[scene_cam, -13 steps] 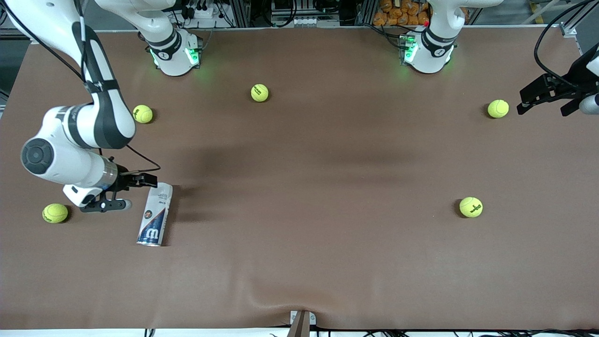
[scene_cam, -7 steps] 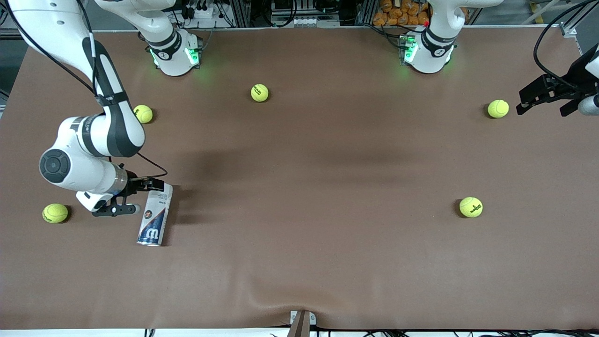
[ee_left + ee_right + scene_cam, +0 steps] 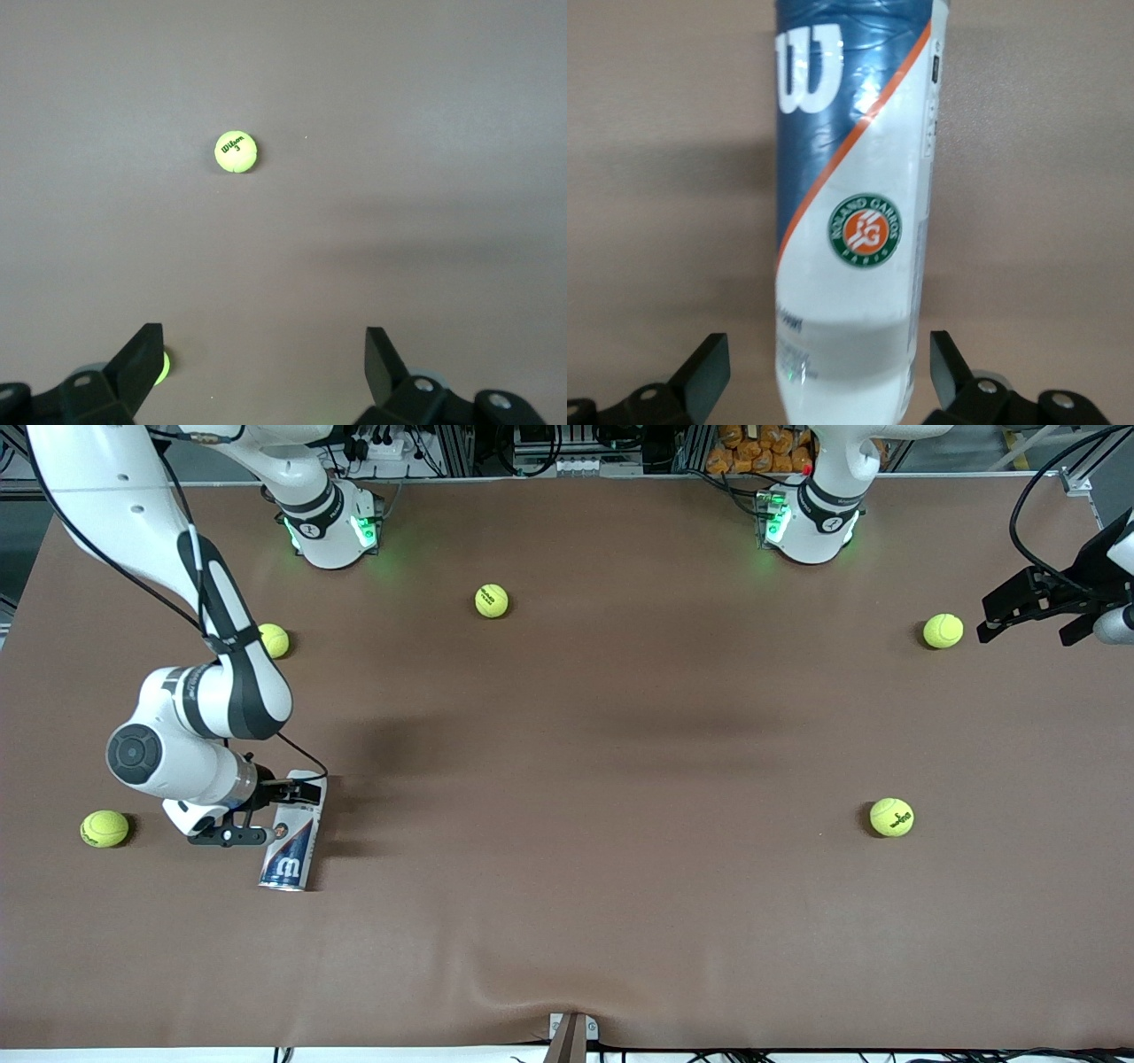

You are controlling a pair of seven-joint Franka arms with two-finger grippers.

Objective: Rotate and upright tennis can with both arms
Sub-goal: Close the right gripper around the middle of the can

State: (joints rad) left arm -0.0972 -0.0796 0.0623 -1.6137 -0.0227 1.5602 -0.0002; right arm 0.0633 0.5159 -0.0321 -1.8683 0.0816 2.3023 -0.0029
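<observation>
1. Can (image 3: 292,841) lies on its side on the brown table (image 3: 576,868), toward the R arm's end. Silver rim end is nearer the front cam, white end points toward the bases.
2. Label: blue w/ white "W", orange stripe, round green-orange badge, seen clearly in the R wrist view (image 3: 855,221).
3. R gripper (image 3: 270,810) is low at the can's white end, fingers spread wide on either side of it, nothing grasped. R wrist view shows both fingertips (image 3: 709,363) flanking the can w/ gaps each side, so no contact visible.
4. L gripper (image 3: 1032,607) hangs over the table edge at the L arm's end, released, holding nothing; arm waits. Fingers (image 3: 142,354) wide apart in the L wrist view.
5. Five balls on the table: one (image 3: 104,828) beside the R gripper near the table end, one (image 3: 273,640) partly hidden by the R arm, one (image 3: 492,600) near the bases, one (image 3: 943,631) just beside the L gripper, one (image 3: 891,817) nearer the front cam.
6. L wrist view shows a ball (image 3: 236,151) w/ "Wilson 3" print.
</observation>
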